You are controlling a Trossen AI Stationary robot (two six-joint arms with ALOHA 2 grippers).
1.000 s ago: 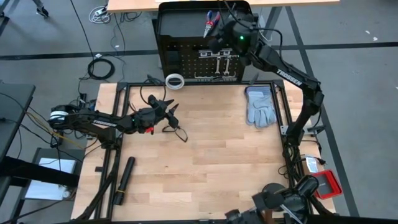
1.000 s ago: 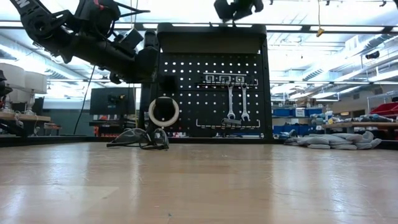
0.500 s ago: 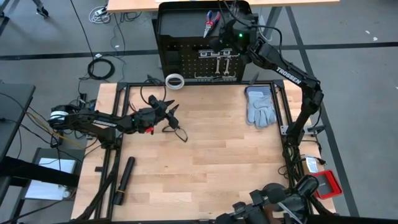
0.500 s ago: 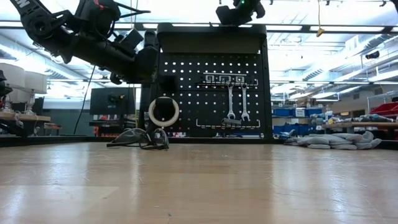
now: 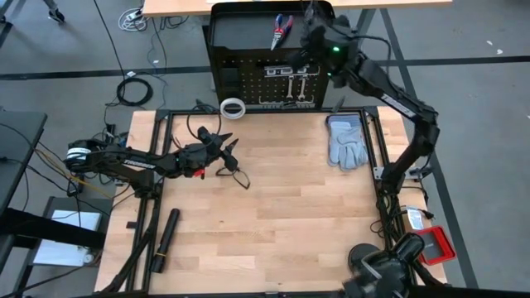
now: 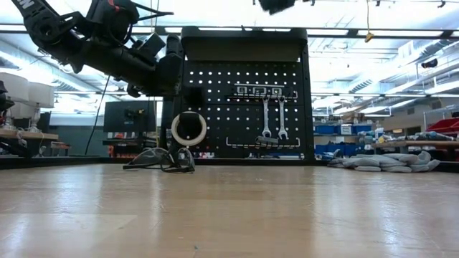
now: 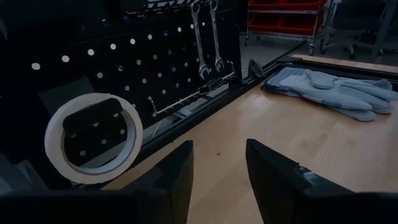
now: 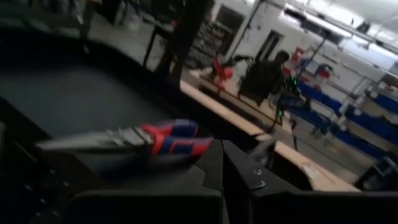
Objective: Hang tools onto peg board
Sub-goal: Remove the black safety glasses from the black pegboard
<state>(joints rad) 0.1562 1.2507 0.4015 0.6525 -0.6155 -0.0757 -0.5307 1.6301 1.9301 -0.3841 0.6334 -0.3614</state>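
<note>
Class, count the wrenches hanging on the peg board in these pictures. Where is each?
2. Both wrenches hang side by side at the middle of the peg board: one on the left, the other just right of it. Others may be hidden.

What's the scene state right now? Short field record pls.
right gripper: above peg board top, fingers shut, empty
pliers: lying on board's top shelf
left gripper: over table, fingers apart, facing tape ring
wrenches: two, hanging on board
glasses: on table by board
gloves: on table, right side
</note>
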